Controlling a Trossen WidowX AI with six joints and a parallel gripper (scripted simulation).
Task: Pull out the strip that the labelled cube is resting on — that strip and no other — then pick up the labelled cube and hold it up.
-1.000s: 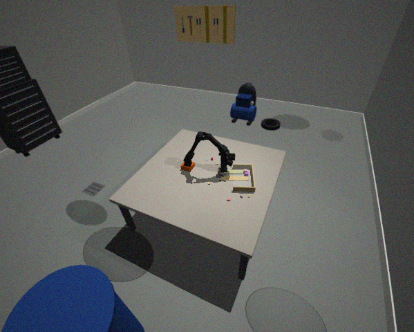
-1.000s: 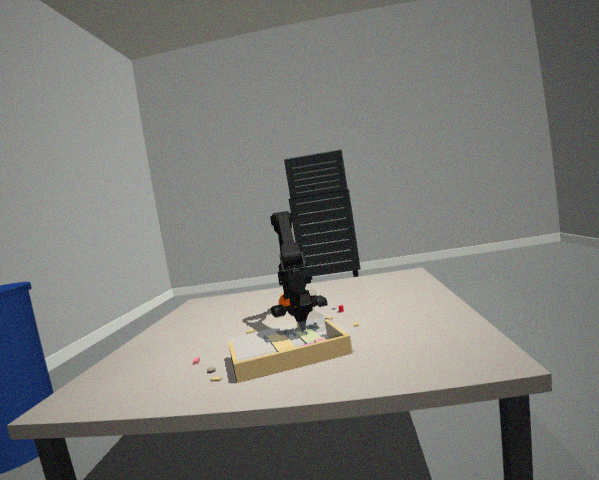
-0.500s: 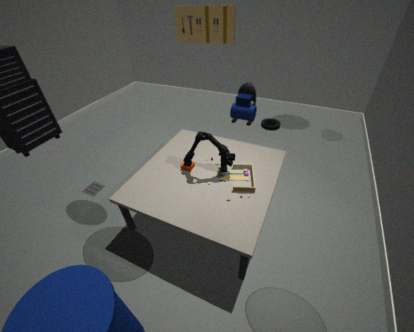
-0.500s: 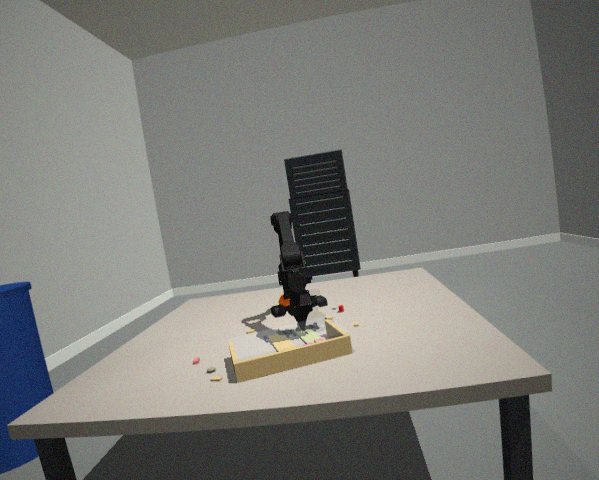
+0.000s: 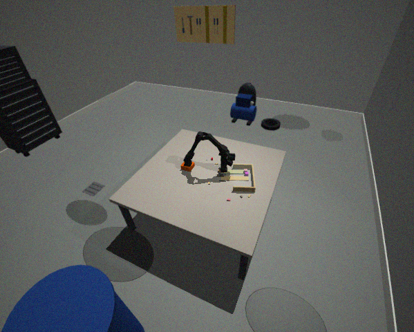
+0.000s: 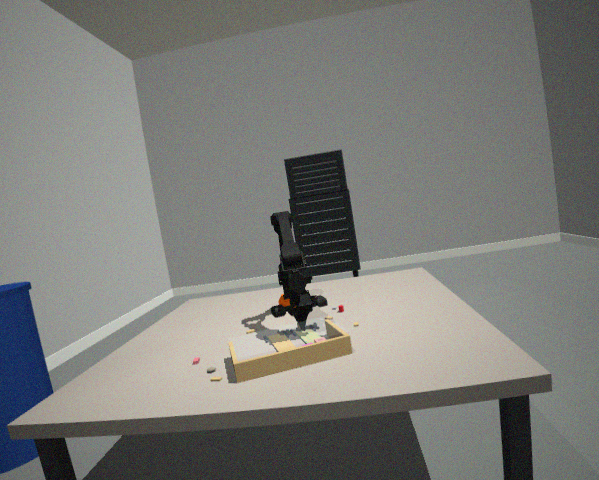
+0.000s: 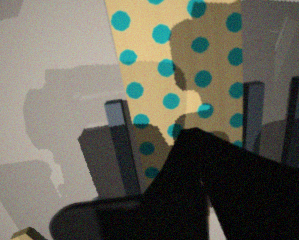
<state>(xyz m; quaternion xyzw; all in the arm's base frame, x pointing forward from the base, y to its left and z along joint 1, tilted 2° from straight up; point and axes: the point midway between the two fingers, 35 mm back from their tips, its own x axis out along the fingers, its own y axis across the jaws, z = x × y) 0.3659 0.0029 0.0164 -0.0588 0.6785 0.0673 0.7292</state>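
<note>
My gripper [image 5: 224,170] [image 6: 302,327] [image 7: 189,136] is shut, pointing down at the open side of the wooden tray [image 5: 253,180] [image 6: 294,360], with no object visible between its fingers. Its tips are over the near end of a tan strip with teal dots [image 7: 165,67], which looks yellow-green in the top and exterior views [image 5: 237,171] [image 6: 309,336]. Dark rails [image 7: 253,112] flank this strip. A plain orange-tan strip [image 5: 240,178] [image 6: 284,345] lies beside it. A small purple cube [image 5: 246,173] is toward the far end, with a pink piece [image 5: 245,169] close by. No label is readable; which strip bears the cube is unclear.
Outside the tray are a red piece [image 5: 211,158] [image 6: 340,308], a pink piece [image 5: 229,200] [image 6: 196,360], a grey pebble [image 5: 241,196] [image 6: 211,369] and several small tan bits. The arm's orange base [image 5: 187,166] is behind the gripper. The tray's walls stand on three sides.
</note>
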